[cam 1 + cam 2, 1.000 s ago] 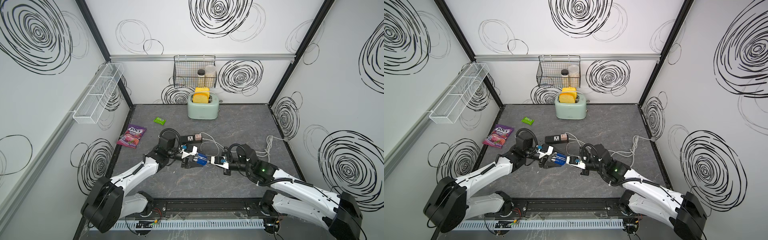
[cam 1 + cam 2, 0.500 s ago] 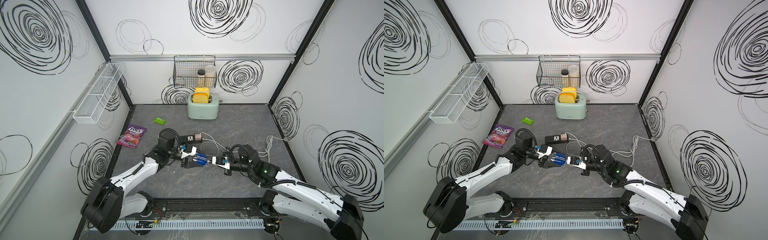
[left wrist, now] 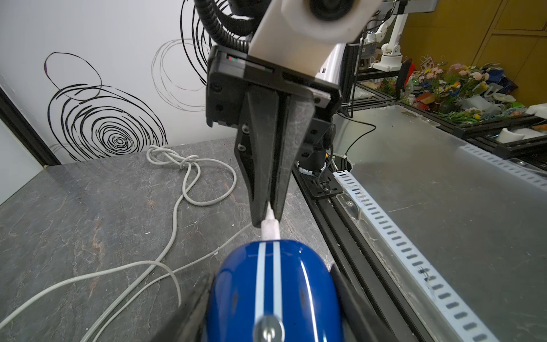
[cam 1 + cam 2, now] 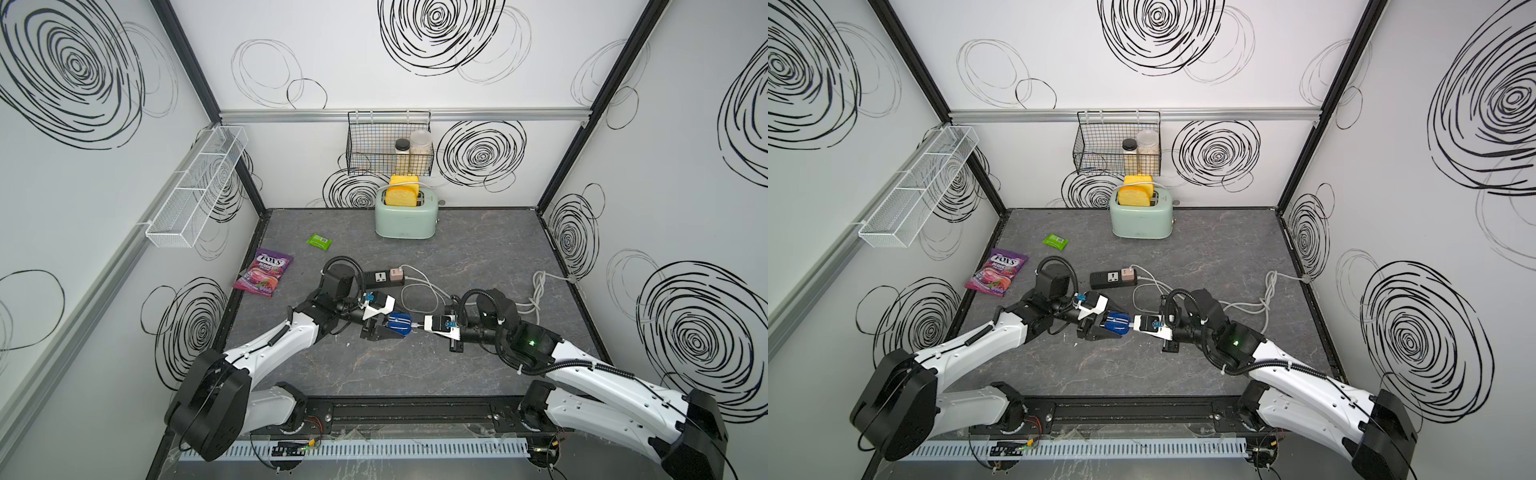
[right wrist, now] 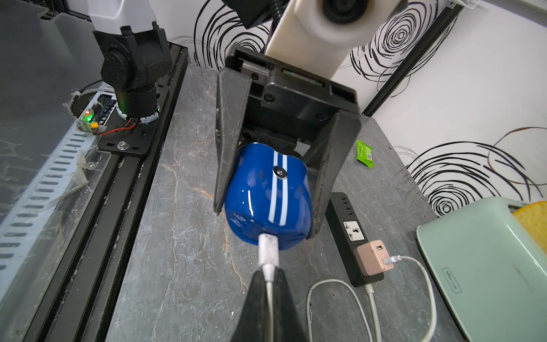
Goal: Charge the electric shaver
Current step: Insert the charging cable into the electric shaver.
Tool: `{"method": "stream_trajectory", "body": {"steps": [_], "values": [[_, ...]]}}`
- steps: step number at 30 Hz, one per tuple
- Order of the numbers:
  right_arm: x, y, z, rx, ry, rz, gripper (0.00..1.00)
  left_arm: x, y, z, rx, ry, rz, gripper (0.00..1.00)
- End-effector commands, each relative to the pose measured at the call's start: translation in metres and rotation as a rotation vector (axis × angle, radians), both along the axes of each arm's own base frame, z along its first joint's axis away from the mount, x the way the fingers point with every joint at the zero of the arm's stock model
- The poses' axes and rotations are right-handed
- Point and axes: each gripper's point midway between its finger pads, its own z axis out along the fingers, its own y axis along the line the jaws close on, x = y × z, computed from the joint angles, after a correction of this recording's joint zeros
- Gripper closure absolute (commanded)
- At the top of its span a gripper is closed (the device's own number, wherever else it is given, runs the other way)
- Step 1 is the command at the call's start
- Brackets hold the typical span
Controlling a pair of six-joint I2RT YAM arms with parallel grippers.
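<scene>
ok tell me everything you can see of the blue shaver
The electric shaver is a small rounded block with a glossy dark-blue shell, two pale stripes along its back and a round silver button on them. The left gripper clamps it by both sides between black fingers, near the middle of the table. A white cable plug, pinched in the shut right gripper, meets its free end; whether it is fully seated cannot be told. Its shaving heads are hidden.

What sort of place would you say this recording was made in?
Most likely a robotics lab test cell staged as a kitchen counter: swirl-marked white wall panels enclose the table, a mint toaster stands below a wire basket of jars, and cluttered workbenches show beyond.
</scene>
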Motion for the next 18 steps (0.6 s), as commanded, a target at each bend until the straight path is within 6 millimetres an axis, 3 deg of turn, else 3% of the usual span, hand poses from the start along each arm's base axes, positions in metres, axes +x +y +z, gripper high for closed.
{"method": "stream_trajectory", "body": {"steps": [1, 8, 12, 15, 18], "values": [[-0.005, 0.018, 0.068, 0.184, -0.133, 0.075, 1.00, -0.007, -0.008, 0.009, -0.025, -0.040, -0.055, 1.00], [-0.004, 0.012, 0.054, 0.127, -0.101, 0.046, 0.96, 0.003, -0.003, 0.004, -0.003, -0.057, 0.007, 1.00], [-0.004, 0.003, 0.051, 0.104, -0.093, 0.013, 0.66, 0.012, 0.005, -0.001, 0.006, -0.058, 0.064, 1.00], [-0.006, -0.002, 0.044, 0.079, -0.082, 0.010, 0.50, 0.016, 0.008, -0.003, 0.014, -0.057, 0.090, 1.00], [-0.011, -0.004, 0.042, 0.075, -0.076, 0.022, 0.41, 0.022, 0.009, -0.008, 0.029, -0.063, 0.124, 1.00]]}}
